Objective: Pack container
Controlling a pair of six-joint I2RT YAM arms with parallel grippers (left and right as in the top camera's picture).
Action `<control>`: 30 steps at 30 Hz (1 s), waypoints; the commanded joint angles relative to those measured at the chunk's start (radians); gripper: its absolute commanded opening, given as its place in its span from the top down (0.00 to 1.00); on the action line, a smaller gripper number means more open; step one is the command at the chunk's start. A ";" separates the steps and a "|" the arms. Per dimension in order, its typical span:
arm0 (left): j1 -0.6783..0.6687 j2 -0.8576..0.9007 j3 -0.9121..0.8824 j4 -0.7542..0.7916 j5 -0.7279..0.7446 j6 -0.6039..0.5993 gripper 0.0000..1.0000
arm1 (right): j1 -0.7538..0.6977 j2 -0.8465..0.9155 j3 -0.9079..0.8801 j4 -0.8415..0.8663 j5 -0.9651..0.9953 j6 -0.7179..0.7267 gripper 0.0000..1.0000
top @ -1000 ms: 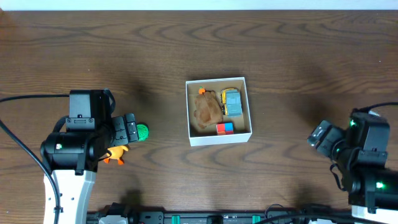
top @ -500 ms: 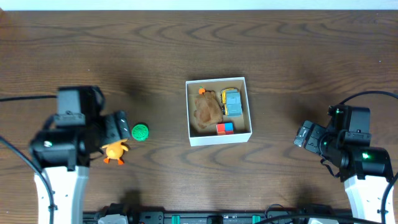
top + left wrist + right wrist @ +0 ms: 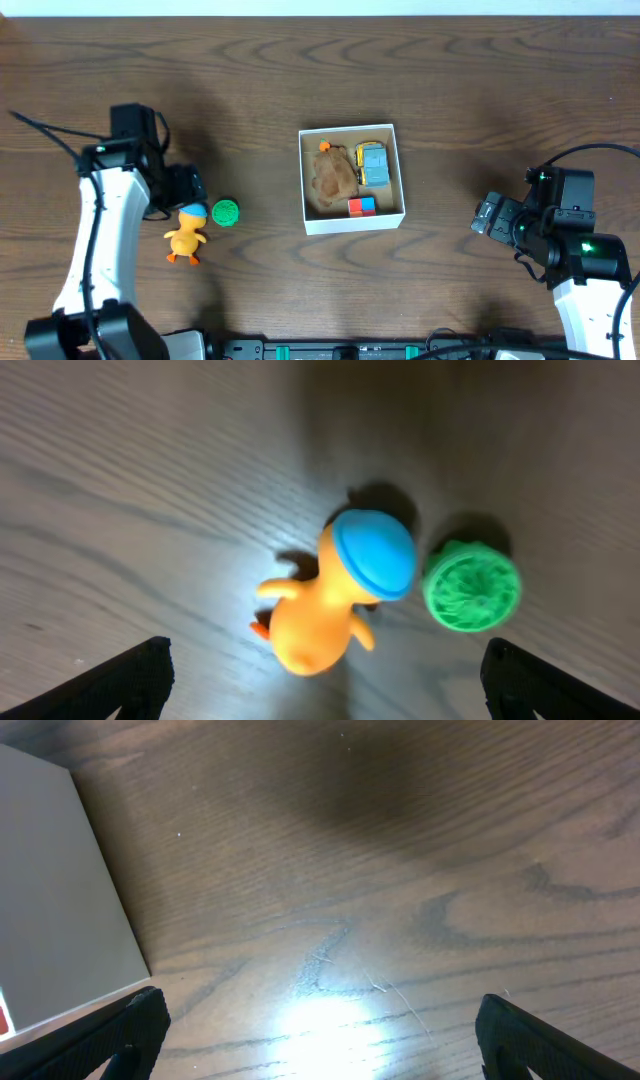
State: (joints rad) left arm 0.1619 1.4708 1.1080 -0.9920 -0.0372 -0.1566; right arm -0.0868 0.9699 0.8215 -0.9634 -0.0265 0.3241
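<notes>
The container (image 3: pixel 303 180) sat in the middle of the brown wood table (image 3: pixel 500 80). It was a small square box with white walls and a tan inside. 3 toys lay in it. A brown soft toy (image 3: pixel 334 176) filled the left side. A grey and yellow toy car (image 3: pixel 373 163) lay beside it on the right, near the far wall. A small red and blue block (image 3: pixel 362 206) sat at the near wall, under the car in the view from above.

2 more toys lay on the table to the left of the container, well apart from it. One was an orange duck (image 3: pixel 186 236) with a blue cap. The other was a round green tub (image 3: pixel 226 212), just beside the duck's head.

The left gripper (image 3: pixel 190 188) hung over the table, close to the duck's head. In the left wrist view its 2 fingers (image 3: pixel 130 678) showed at the bottom corners, spread wide, with nothing held between them. The duck and the green tub lay on the wood in front of them.

The right gripper (image 3: pixel 487 215) hung over bare wood to the right of the container, well apart from it. Its fingers (image 3: pixel 125 1032) were spread wide too, and it held nothing. One white wall of the container showed at the left edge of the right wrist view.
</notes>
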 commanded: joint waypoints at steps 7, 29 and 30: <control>0.000 0.027 -0.260 0.150 -0.004 0.016 0.02 | -0.004 0.000 -0.005 0.010 -0.005 -0.019 0.01; 0.000 0.027 -0.326 0.187 -0.003 -0.014 0.15 | -0.004 0.000 -0.005 0.002 -0.006 -0.019 0.01; 0.000 0.027 -0.336 0.197 -0.003 -0.014 0.15 | -0.004 0.000 -0.005 0.002 -0.006 -0.019 0.01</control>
State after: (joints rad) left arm 0.1619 1.4971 0.8028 -0.8055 -0.0330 -0.1612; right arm -0.0868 0.9707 0.8215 -0.9607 -0.0277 0.3241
